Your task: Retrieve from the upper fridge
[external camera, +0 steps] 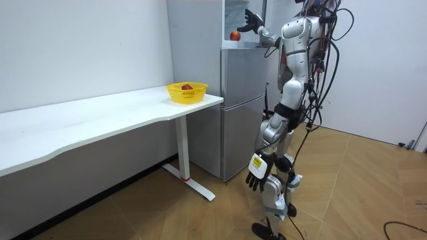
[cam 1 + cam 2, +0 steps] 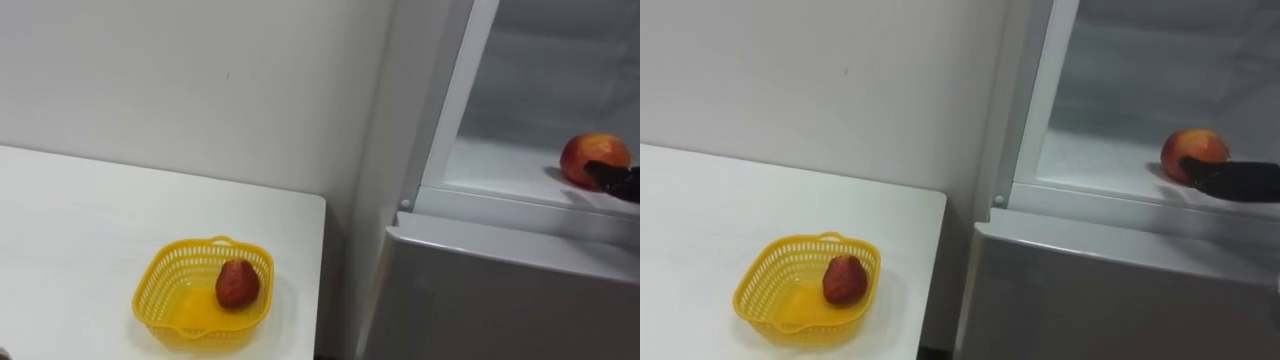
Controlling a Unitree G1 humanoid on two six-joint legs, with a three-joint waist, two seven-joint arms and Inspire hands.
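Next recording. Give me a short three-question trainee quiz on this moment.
1. True or false: the basket is empty.
2. Which hand reaches the round fruit in the fridge? A) left B) right C) both
3. Fill in: the basket stands on the white ____.
Key: 1 false, a dark red fruit lies in it. 2 B, the right hand; the left hand hangs at the robot's side. 3 table.

Round red-orange fruit (image 2: 592,155) on the upper fridge shelf (image 2: 490,172)
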